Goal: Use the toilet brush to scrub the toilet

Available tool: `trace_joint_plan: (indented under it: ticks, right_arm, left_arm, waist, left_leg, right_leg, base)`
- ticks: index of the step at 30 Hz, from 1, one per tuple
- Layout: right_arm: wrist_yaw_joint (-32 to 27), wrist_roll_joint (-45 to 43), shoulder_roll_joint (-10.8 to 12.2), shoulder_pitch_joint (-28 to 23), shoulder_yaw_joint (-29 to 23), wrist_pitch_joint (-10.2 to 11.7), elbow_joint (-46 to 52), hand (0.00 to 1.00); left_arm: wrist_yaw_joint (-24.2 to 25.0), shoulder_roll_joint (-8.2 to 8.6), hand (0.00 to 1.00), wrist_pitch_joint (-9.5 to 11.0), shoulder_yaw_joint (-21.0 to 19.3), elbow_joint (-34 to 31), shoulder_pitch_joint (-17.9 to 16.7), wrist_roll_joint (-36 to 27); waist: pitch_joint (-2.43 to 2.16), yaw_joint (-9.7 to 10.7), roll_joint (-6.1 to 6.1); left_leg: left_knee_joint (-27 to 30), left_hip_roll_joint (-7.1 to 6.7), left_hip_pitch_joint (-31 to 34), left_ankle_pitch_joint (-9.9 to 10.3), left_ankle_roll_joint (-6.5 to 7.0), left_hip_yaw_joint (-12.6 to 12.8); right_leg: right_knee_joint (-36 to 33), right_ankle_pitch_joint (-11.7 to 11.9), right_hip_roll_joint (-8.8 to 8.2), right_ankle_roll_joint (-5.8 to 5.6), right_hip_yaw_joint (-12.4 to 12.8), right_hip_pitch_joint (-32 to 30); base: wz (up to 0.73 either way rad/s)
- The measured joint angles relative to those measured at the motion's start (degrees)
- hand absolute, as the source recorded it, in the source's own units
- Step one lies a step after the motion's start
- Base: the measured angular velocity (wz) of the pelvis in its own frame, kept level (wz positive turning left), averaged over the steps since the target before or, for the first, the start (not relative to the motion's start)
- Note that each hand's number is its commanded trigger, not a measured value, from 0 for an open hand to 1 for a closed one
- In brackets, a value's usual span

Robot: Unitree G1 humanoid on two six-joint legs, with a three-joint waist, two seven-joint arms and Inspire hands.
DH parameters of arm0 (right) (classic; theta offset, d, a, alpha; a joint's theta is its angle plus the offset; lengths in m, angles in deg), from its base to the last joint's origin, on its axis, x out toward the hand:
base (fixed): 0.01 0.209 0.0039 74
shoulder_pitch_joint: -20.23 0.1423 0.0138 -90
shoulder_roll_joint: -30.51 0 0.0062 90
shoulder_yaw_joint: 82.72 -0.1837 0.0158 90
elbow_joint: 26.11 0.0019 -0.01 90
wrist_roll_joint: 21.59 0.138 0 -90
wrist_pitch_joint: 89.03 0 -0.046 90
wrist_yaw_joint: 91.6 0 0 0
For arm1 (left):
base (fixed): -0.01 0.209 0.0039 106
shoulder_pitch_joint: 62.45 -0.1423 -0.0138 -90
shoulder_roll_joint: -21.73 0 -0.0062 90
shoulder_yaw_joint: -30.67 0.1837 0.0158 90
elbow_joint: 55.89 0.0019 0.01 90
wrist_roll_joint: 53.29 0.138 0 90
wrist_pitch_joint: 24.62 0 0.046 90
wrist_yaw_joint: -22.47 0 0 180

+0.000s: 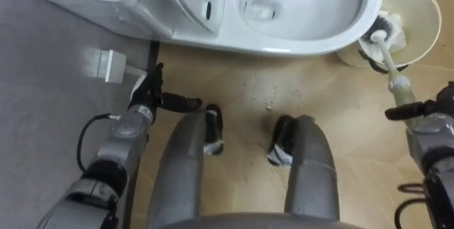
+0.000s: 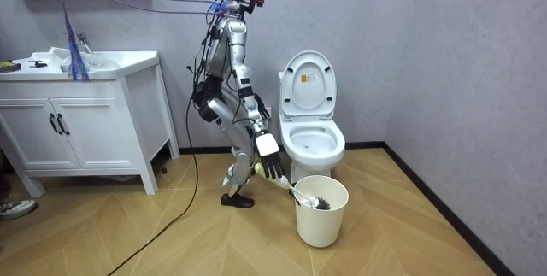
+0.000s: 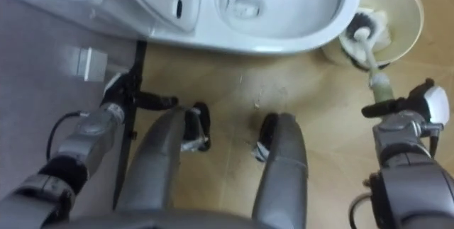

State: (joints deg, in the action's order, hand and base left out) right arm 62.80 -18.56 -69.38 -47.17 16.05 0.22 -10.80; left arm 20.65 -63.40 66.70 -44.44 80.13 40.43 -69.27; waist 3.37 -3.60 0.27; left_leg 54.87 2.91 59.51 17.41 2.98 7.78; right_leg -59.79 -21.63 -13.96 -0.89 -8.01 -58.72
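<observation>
I stand facing a white toilet (image 1: 312, 41) with its lid raised (image 2: 308, 79). My right hand (image 1: 425, 115) is shut on the pale handle of a toilet brush (image 1: 394, 69). The brush slants up and away from the hand. Its dark bristle head (image 1: 383, 27) rests inside a cream bucket (image 1: 425, 6) that stands on the floor to the right of the bowl. In the room view the brush (image 2: 309, 197) dips into the bucket (image 2: 321, 220) from my right hand (image 2: 272, 165). My left hand (image 1: 149, 91) hangs open low on the left, near the toilet's base, holding nothing.
A small white box (image 1: 106, 64) sits on the grey wall to the left of the toilet. A white vanity cabinet with a sink (image 2: 85, 114) stands at the room view's left. The floor is wood parquet, with open room behind me and around the bucket.
</observation>
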Motion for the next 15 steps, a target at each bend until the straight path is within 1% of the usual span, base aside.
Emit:
trace_joint_plan:
  ticks: [2, 4, 5, 6, 8, 10, 11, 12, 13, 15]
  right_arm:
    - [0.2, 0.0, -0.2, 0.4, 1.0, -0.2, 0.7, 0.0]
    - [0.4, -0.1, -0.2, 0.9, 1.4, -0.2, 0.8, 0.0]
    - [0.5, 0.0, -0.5, 1.0, 2.0, -0.2, 0.7, 0.0]
    - [0.6, 0.0, -0.7, 0.9, 2.6, -0.2, 0.7, 0.0]
    - [0.6, -0.1, -1.0, 0.9, 2.6, -0.2, 0.8, 0.0]
    - [0.7, 0.0, -1.0, 0.8, 2.6, -0.4, 0.7, 0.0]
    - [0.7, 0.4, -1.1, 0.7, 2.6, -0.4, 0.6, 0.0]
    - [0.7, 1.2, -1.3, 0.6, 2.6, -0.4, 0.6, 0.0]
    - [0.7, 1.5, -1.3, 0.6, 2.6, -0.4, 0.7, 0.0]
    - [0.7, 1.8, -1.5, 0.6, 2.6, -0.3, 0.7, 0.0]
  left_arm:
    - [0.0, -0.56, 0.0, -0.2, 0.9, -1.1, 0.2, -0.4]
    - [0.0, -0.93, 0.0, -0.2, 1.5, -1.2, 0.4, -1.5]
    - [0.0, -0.93, 0.0, -0.3, 2.3, -1.1, 0.5, -2.0]
    - [0.0, -0.93, 0.0, -0.5, 2.4, -1.2, 0.4, -2.0]
    - [0.0, -1.0, 0.0, -0.6, 2.5, -1.1, 0.3, -2.1]
    - [0.0, -1.21, 0.0, -0.6, 2.5, -1.1, -0.1, -2.3]
    - [0.0, -1.47, 0.0, -0.6, 2.5, -1.2, -0.4, -2.4]
    - [0.0, -1.8, 0.0, -0.6, 2.9, -1.3, -0.7, -2.5]
    - [0.0, -1.95, 0.0, -0.6, 3.1, -1.5, -0.9, -2.5]
    - [0.0, -2.52, 0.0, -0.6, 3.3, -2.3, -1.4, -2.6]
  waist:
    - [-0.05, 0.0, -0.14]
    - [-0.14, 0.0, -0.43]
    - [-0.2, 0.0, -0.95]
    - [-0.43, -0.1, -1.38]
    - [-0.45, -0.3, -2.0]
    - [-0.44, -0.4, -2.3]
    - [-0.51, -0.6, -2.59]
    - [-0.51, -0.8, -2.79]
    - [-0.59, -0.8, -2.93]
    - [-0.59, -0.9, -2.95]
  left_leg:
    - [1.6, 0.33, 1.9, 0.1, -0.03, 0.0]
    - [3.2, 0.33, 3.4, 0.3, -0.04, -0.1]
    - [4.0, 0.36, 4.0, 0.5, -0.17, -0.2]
    - [4.7, 0.42, 4.6, 0.8, -0.31, -0.2]
    - [5.7, 0.47, 5.5, 0.9, -0.34, -0.2]
    - [6.5, 0.45, 6.3, 1.0, -0.36, 0.0]
    - [7.0, 0.46, 6.9, 1.1, -0.42, 0.1]
    - [7.5, 0.52, 7.5, 1.1, -0.45, 0.1]
    - [7.7, 0.53, 8.0, 1.1, -0.48, 0.1]
    - [8.9, 0.34, 9.7, 1.1, -0.66, 0.3]
  right_leg:
    - [-1.6, -0.2, -0.03, 0.34, -0.1, -1.8]
    - [-3.1, -0.4, -0.05, 0.75, -0.1, -3.3]
    - [-3.8, -0.6, -0.08, 0.86, -0.2, -3.6]
    - [-4.6, -0.8, -0.01, 0.75, 0.0, -4.3]
    - [-5.7, -1.1, -0.18, 0.68, 0.2, -5.4]
    - [-7.0, -1.5, -0.82, 1.17, 0.1, -6.4]
    - [-7.7, -1.7, -1.06, 1.39, 0.1, -7.2]
    - [-8.4, -1.9, -1.12, 1.43, 0.2, -8.0]
    - [-8.7, -2.0, -1.15, 1.52, 0.3, -8.5]
    - [-10.6, -2.5, -1.5, 1.87, 0.9, -10.7]
  base:
    - [0.02]
    - [0.0]
    - [0.0]
    - [0.0]
    - [0.0]
    - [0.02]
    - [0.0]
    - [0.0]
    - [0.05]
    - [0.09]
